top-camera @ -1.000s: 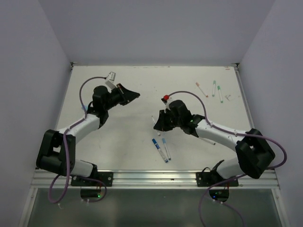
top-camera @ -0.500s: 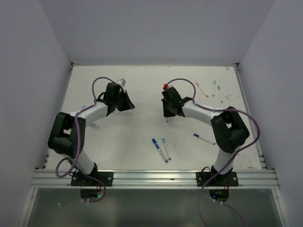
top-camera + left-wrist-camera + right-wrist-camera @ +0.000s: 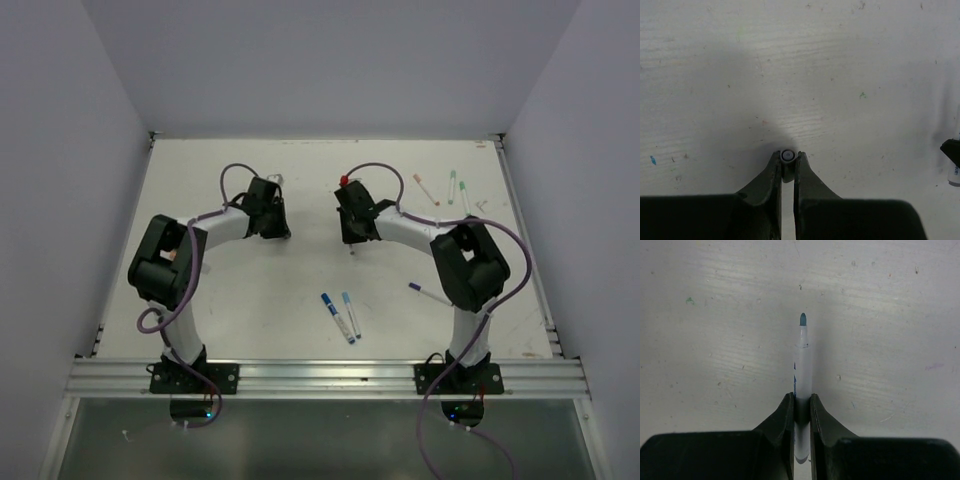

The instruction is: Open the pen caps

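Overall: scuffed, ink-flecked white table [image 3: 290,285]; pens [image 3: 339,318] scattered; pale walls [image 3: 330,65].

My right pincer [image 3: 801,399]: black fingers. Pen [image 3: 802,355] in it: white, teal tip. Left pincer [image 3: 787,156]: black too. Cap [image 3: 787,155] in it: pale grey, dark centre. Table [image 3: 300,280]: white, faint grain, flecked with green and blue ink. Cables [image 3: 235,170] purple, arms [image 3: 215,228] black and white. Loose, all white-bodied: blue-ended pen [image 3: 338,318], light-blue-ended pen [image 3: 351,313], purple-ended pen [image 3: 430,294], orange-ended pen [image 3: 427,189], green-ended pen [image 3: 452,186].
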Tool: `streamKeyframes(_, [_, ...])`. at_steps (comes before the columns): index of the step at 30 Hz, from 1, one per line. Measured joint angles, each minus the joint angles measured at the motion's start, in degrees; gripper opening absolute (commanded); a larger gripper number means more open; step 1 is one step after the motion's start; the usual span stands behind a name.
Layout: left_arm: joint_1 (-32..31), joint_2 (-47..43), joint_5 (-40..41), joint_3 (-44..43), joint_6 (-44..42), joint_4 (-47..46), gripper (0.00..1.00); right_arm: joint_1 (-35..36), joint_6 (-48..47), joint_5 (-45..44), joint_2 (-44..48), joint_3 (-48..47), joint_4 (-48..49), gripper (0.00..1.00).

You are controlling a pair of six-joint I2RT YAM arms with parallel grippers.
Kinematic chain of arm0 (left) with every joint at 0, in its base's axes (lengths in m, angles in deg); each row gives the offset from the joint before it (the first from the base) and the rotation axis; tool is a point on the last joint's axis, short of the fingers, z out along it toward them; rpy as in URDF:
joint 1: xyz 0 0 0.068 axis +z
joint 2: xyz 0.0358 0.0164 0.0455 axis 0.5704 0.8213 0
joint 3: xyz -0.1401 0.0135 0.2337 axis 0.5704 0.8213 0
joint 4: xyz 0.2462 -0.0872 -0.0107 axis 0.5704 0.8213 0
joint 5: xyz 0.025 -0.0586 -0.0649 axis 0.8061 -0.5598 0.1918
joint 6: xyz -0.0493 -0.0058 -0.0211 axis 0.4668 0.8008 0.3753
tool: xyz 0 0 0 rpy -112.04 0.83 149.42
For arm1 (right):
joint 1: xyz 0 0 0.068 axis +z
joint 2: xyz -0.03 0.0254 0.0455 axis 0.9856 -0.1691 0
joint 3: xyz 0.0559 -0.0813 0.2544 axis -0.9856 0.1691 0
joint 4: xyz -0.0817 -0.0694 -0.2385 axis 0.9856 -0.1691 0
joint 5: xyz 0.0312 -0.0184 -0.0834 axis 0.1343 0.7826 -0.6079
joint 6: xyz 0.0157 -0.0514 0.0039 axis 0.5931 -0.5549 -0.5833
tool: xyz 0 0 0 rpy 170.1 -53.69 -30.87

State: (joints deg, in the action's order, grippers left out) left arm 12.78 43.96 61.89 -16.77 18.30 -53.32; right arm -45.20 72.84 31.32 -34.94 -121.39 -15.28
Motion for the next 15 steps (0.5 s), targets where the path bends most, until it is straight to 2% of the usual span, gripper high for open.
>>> streamKeyframes(4, [-0.6,0.8,1.2,-0.4,0.0,-0.2,0.0,0.0,-0.3,-0.2,-1.6,0.0,0.0,0.07])
streamKeyframes(5, [-0.9,0.8,1.5,-0.4,0.0,-0.2,0.0,0.0,-0.4,-0.3,-1.8,0.0,0.0,0.18])
streamKeyframes(6, [-1.0,0.8,1.7,-0.4,0.0,-0.2,0.03,0.0,-0.4,-0.4,-2.0,0.1,0.0,0.21])
streamKeyframes(7, [-1.2,0.8,1.9,-0.4,0.0,-0.2,0.11,0.0,-0.6,-0.6,-2.1,0.1,0.0,0.22])
streamKeyframes(9, [-1.4,0.8,2.3,-0.4,0.0,-0.3,0.17,0.0,-0.8,-0.9,-2.1,0.1,0.2,0.24])
streamKeyframes(12, [-1.7,0.8,2.8,-0.3,0.1,-0.4,0.31,-0.1,-0.8,-0.9,-2.1,0.2,0.2,0.27])
streamKeyframes(15, [-1.7,0.8,2.9,-0.2,0.1,-1.1,0.38,-0.1,-0.8,-0.9,-2.1,0.2,0.2,0.36])
